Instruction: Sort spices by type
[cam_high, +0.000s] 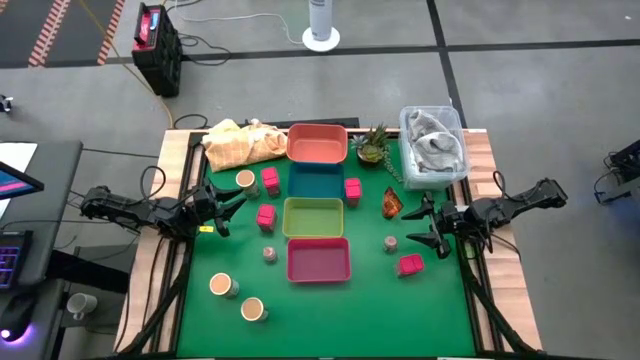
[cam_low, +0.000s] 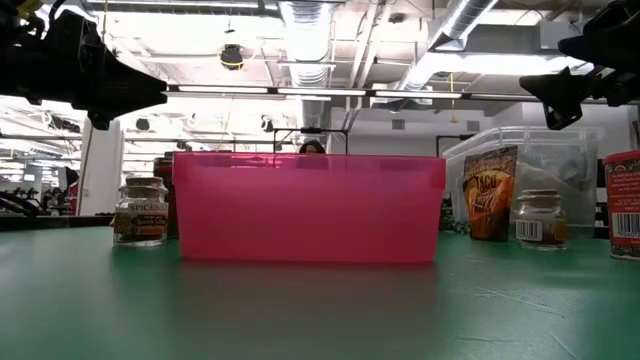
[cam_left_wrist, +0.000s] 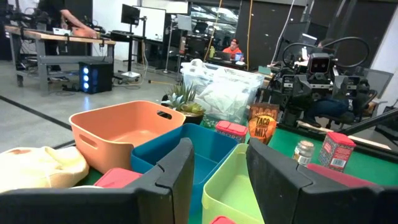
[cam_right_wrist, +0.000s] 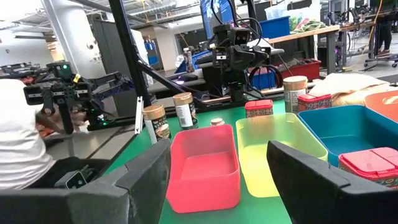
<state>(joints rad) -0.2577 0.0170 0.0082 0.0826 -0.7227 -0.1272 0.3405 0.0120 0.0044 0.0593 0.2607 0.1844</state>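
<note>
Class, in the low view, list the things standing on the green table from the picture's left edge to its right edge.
Tan-topped spice jar → pink tray → orange-brown taco mix packet → small grey shaker jar → red spice cube at the right edge.

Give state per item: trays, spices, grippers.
orange tray: empty
teal tray: empty
green tray: empty
pink tray: empty
spices: all on the mat, none in a tray
left gripper: part open, holding nothing
right gripper: open, holding nothing
</note>
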